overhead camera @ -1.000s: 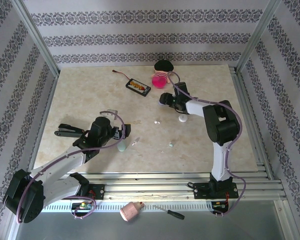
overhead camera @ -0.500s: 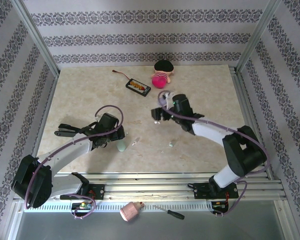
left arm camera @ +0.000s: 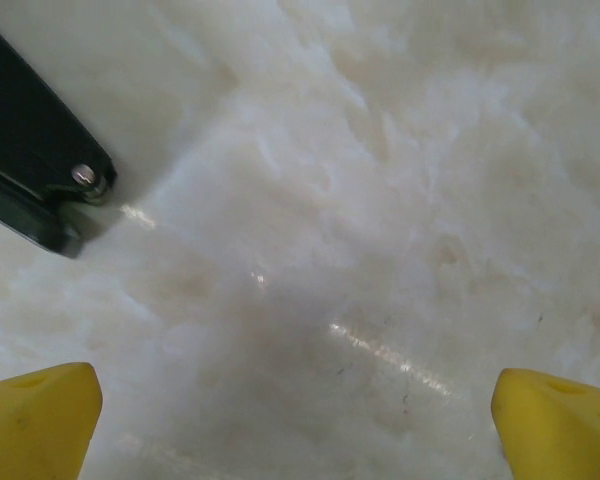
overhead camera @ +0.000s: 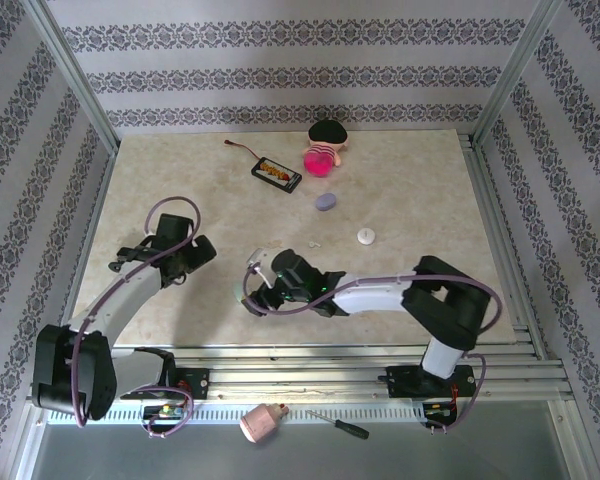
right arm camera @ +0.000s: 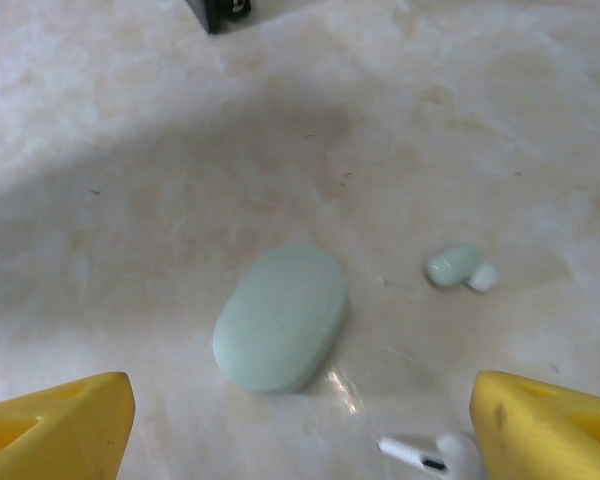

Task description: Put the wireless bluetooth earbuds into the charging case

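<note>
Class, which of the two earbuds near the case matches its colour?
The mint earbud beside the case; the other earbud, at the bottom edge, is white.

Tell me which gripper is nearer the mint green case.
Right. The right gripper hovers just over the mint green case; the left gripper is well off to its left.

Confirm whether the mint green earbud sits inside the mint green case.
No, the mint green earbud lies on the table beside the closed mint green case, apart from it.
</note>
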Controlling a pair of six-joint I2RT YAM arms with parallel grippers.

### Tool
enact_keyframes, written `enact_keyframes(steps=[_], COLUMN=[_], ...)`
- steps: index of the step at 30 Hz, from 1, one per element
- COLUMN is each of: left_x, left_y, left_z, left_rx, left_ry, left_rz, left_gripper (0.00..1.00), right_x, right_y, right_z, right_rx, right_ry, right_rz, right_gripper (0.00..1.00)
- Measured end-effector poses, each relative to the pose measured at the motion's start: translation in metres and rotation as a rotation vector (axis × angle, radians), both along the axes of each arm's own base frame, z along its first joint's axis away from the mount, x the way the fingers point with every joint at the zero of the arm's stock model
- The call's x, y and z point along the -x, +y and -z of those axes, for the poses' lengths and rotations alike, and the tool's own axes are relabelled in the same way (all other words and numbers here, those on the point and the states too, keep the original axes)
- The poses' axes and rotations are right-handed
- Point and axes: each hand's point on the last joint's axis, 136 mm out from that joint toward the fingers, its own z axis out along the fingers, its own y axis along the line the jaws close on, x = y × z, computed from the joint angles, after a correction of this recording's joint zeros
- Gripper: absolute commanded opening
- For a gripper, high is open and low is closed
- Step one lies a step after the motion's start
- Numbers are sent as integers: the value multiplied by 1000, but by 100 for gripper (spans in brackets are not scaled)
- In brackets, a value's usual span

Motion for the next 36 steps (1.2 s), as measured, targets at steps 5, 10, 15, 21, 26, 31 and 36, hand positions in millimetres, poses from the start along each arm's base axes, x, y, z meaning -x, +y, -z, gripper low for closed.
enact_keyframes(steps=[5,10,15,21,26,31,36], left_x=[-1,-1,-1,0,0,0,0], left_y=[13,17,19,24,26,26,26], left_z=[-17,-18,-20,-20,-20,-20,-20], left_rx=[13,16,15,8,3,-2,-8], left_ry=[-62,-67,-74,-74,-74,-73,-72], left_rz=[-35,-39,-41,-55,-56,-49,-39], left_gripper=[99,99,99,99,99,99,99], right_x=[-7,-15,-19,-16,-15,-13,-15], right_y=[20,33,37,34,34,28,23], right_z=[-5,-8,9,30,40,46,48], right_rx=[31,60,167,272,314,352,364], right_ry=[-38,-45,-25,17,42,51,68], right_rz=[-11,-26,-50,-75,-88,-103,-106], right_gripper=[81,82,79,74,69,62,50])
